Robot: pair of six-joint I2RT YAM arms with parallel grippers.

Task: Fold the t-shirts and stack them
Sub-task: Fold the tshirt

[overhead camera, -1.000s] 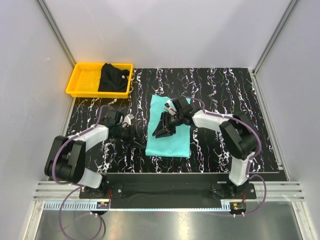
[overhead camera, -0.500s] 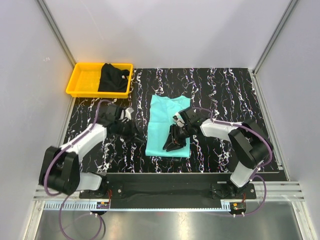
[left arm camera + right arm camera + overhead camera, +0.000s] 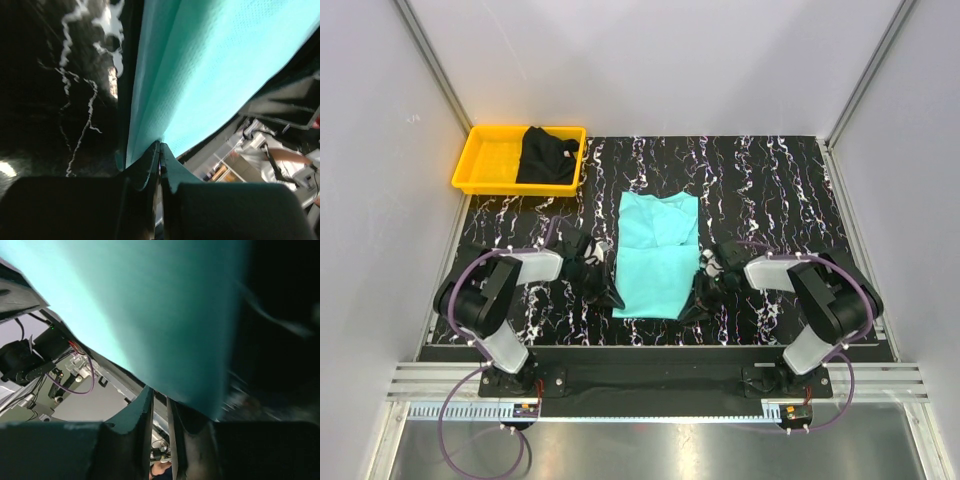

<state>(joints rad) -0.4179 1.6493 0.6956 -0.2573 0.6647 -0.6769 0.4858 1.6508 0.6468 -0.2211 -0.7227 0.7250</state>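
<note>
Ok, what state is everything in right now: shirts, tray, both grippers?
teal t-shirt: flat on the table, folded to a long strip.
black t-shirt: bunched, unfolded, in the tray.
yellow tray: holds the black t-shirt.
left gripper: shut and empty, by the teal t-shirt's near left corner.
right gripper: at its near right corner, grip unclear.

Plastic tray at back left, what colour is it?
The plastic tray is yellow, clearest in top external view.

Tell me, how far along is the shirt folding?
Done: the teal t-shirt looks narrowed into a long strip. In hand: the left jaws are shut and empty by its near left corner, and the right jaws sit at the other. Left: folding it shorter, then the black t-shirt in the yellow tray.
</note>
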